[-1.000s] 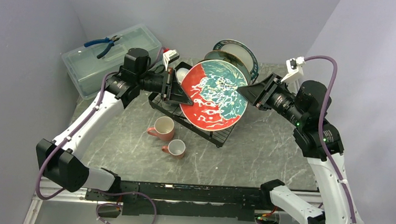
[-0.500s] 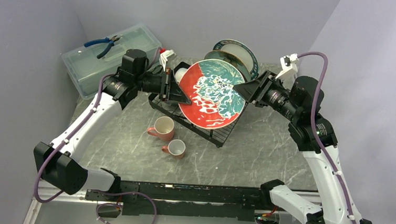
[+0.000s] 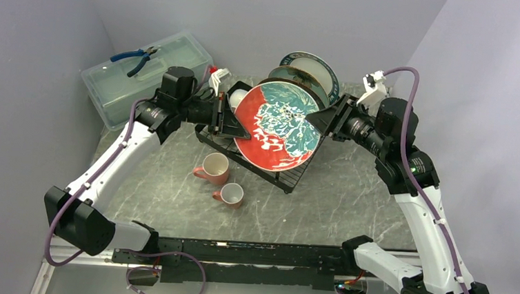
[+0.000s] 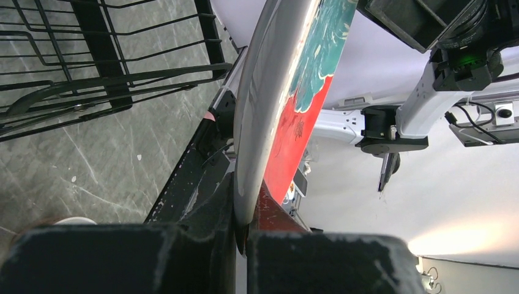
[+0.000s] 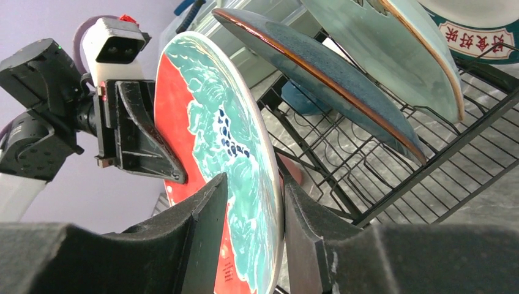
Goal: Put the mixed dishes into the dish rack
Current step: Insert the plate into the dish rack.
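Left gripper (image 4: 242, 236): closed tight on left rim of red floral plate (image 4: 287, 122), black fingers pinching both faces. Right gripper (image 5: 254, 184): fingers straddling opposite rim, can't tell if pressing or slack. Plate held on edge, tilted, over near part of dish rack (image 3: 289, 178); can't tell if lower rim touches the wires.

Materials, near to far:
- Table (image 3: 350, 195): grey, marbled stone look.
- Two pink mugs (image 3: 213, 166) (image 3: 230, 195): glazed, upright on table, close together, just in front of rack, outside it.
- Red plate: glossy, round, teal-and-white floral patch on the front, pale grey back.
- Rack: thin black wire, rectangular, upright dividers.
- Leaning in rack behind it: glossy teal plate (image 5: 324, 79) with brown edge, pale green floral plate (image 5: 398, 49), white plate with teal lettered rim (image 5: 483, 30).
- Plastic box (image 3: 144, 77): translucent pale green, lidded, far left; blue-handled pliers (image 3: 133, 58) on lid.

Hidden or unclear:
- Bluish rounded thing (image 5: 300, 98) under teal plate, mostly covered, unidentifiable.
- Most of rack covered by red plate in top view.
- White plate cut by frame edge in right wrist view.

Room:
- Narrow gap between red plate and teal plate.
- Marbled surface showing right of rack and between mugs and arm bases.
- Walls close on both sides, box near left wall.
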Motion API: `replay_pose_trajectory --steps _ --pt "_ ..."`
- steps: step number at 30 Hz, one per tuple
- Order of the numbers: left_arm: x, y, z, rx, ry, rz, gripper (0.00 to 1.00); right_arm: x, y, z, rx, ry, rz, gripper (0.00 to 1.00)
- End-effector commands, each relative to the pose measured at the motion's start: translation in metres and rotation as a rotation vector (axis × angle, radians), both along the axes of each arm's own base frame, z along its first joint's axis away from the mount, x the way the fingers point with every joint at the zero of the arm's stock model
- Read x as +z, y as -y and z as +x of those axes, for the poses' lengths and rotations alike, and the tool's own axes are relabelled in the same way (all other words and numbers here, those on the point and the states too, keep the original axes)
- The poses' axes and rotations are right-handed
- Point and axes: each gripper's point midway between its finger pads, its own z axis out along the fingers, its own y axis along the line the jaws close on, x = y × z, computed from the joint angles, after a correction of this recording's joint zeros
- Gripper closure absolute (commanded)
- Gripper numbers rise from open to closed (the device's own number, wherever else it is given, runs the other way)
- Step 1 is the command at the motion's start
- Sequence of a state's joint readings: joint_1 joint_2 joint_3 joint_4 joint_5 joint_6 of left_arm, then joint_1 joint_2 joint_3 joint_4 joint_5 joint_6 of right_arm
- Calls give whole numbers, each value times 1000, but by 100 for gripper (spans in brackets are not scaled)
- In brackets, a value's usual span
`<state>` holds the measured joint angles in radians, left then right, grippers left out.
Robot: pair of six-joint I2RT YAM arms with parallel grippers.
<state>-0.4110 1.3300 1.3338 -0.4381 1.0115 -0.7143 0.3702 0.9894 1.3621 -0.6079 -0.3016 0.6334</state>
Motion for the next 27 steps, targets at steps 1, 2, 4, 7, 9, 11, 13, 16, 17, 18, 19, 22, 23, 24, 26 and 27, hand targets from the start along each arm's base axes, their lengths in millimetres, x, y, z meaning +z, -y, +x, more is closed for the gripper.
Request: replay_pose_trajectory --steps 1,2,4,7,9,11,13,16,17,18,19,22,23,24,26,27 --pt "57 -5 -18 -46 212 -101 100 -5 6 1 -19 20 -44 59" --pt "57 -5 -19 -45 213 -102 100 -6 6 1 -20 18 -47 59" --pt "59 -6 -19 -44 215 -105 100 -10 6 1 -19 11 -50 59" --pt "61 -6 -20 -44 219 -112 100 -16 5 0 -11 -1 -52 59" --pt "63 -6 -22 -51 218 -119 100 -19 2 0 3 -5 -41 58" --pt "63 -6 -22 -53 217 -123 100 -21 -2 0 21 -8 -26 58" --pt "64 -6 -24 -57 219 -128 100 -22 -7 1 42 -12 -10 58" --pt "63 -6 -24 -58 219 -125 100 -19 -14 0 78 -8 27 60" --pt "63 -6 -25 -60 218 -124 100 -17 -16 -1 87 0 37 63" --pt "63 -7 -24 -59 217 -123 100 -15 -17 -1 91 8 44 66" --pt "62 -7 -24 -59 218 -122 100 -13 -18 -3 98 14 52 69" --pt "60 -6 -25 -63 214 -121 100 -9 -23 -6 132 30 82 76" --pt "60 -6 -24 -62 212 -121 100 -9 -24 -7 140 28 87 79" --pt "59 -6 -24 -63 211 -122 100 -8 -25 -8 147 29 95 82" --pt "57 -6 -23 -63 208 -121 100 -5 -27 -10 159 36 109 90" --pt "57 -6 -23 -64 207 -122 100 -3 -28 -11 167 40 116 97"
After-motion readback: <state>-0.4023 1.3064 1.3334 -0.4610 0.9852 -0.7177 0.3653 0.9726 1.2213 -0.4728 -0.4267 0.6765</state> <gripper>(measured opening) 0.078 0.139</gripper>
